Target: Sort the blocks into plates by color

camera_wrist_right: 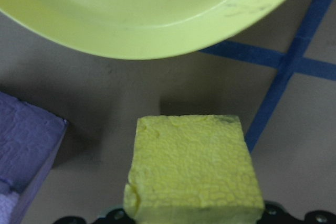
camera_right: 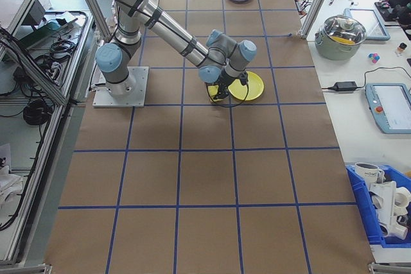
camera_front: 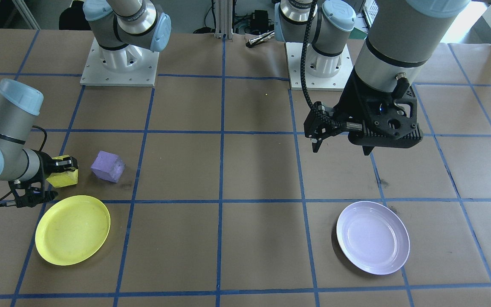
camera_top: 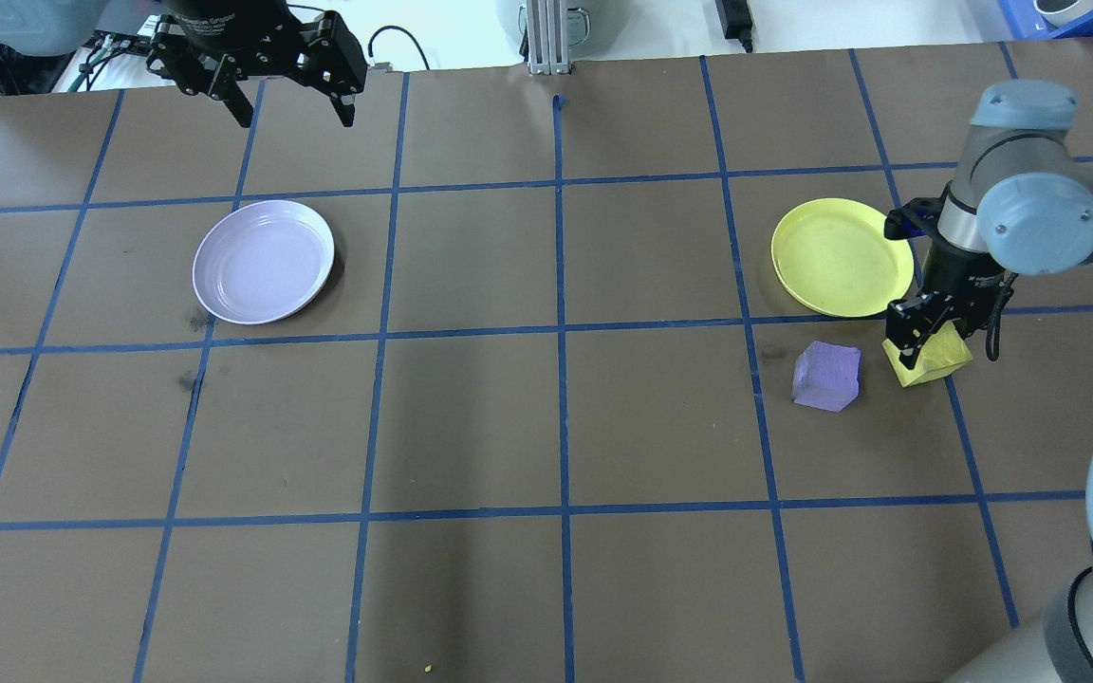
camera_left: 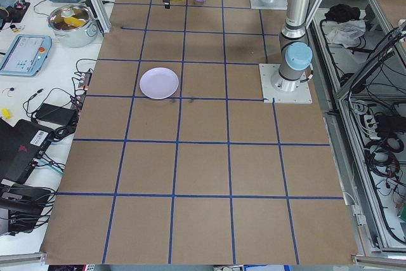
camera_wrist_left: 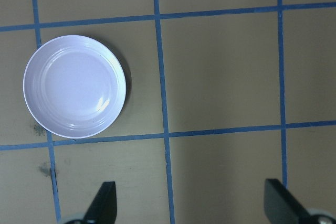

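Step in hand: our right gripper (camera_top: pixel 926 334) is clamped on the small rough yellow foam cube (camera_top: pixel 935 359), just beside the bright yellow round plastic plate (camera_top: pixel 841 256). We judge the next move a short carry over its rim, then release.

Left gripper (camera_top: pixel 288 100): spread open, idle.

Count: two cubes, the rough purple one (camera_top: pixel 827 377) on the table; two plates, the pale lavender one (camera_top: pixel 263 261) empty.

The right gripper (camera_top: pixel 926 327) is covering part of the yellow block (camera_top: pixel 935 360), hiding where its fingers are meeting the block. Beside that block, the purple block (camera_wrist_right: pixel 23 166) is running off the wrist view's left edge.
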You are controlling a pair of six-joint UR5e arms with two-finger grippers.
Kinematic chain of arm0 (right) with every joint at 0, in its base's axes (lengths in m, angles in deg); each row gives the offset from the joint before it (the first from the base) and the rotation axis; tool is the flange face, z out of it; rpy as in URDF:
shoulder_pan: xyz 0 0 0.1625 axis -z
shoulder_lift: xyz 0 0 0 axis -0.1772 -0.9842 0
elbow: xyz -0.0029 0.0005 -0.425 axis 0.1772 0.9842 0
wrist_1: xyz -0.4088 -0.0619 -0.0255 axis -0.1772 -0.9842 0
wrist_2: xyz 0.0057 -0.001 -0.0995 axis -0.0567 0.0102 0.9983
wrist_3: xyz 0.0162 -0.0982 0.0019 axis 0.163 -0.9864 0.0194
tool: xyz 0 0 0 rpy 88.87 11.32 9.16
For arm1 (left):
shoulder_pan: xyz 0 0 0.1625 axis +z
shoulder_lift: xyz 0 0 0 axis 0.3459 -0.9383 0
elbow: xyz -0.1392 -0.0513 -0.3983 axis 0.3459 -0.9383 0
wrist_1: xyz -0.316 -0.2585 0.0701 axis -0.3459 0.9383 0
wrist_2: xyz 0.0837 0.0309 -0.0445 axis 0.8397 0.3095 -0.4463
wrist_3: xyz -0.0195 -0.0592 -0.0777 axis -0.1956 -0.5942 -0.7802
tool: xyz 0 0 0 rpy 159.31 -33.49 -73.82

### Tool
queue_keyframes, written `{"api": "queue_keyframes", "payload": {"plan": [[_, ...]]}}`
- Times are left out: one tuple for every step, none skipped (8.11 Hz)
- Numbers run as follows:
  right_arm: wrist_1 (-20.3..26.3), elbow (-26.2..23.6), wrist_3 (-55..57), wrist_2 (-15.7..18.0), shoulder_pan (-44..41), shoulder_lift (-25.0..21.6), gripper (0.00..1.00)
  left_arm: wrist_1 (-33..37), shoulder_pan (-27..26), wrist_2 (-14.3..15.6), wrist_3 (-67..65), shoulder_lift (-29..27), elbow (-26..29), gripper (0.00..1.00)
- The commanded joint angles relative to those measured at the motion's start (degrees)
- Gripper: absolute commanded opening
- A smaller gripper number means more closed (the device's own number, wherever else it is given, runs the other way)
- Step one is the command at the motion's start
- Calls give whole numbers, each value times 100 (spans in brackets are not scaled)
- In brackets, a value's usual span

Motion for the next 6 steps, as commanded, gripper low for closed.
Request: {"api": "queue_keyframes", "payload": {"plan": [[120, 388, 278, -140, -37, -637, 0, 31, -3, 79, 118, -2, -21, 100], [94, 668, 446, -453, -72, -674, 0, -21, 6, 245, 136, -2, -56, 100], [59, 906, 613, -831, -90, -553, 0, -56, 15, 256, 180, -2, -92, 100], [15, 1030, 762, -939, -246, -291, 0, -387, 15, 282, 424, -11, -92, 100], [-551, 1084, 764, -940, -500, -27, 0, -286, 15, 273, 444, -2, -109, 100], [-844, 1084, 773, -897, -694, 176, 0, -181, 15, 273, 444, 7, -109, 100]]}}
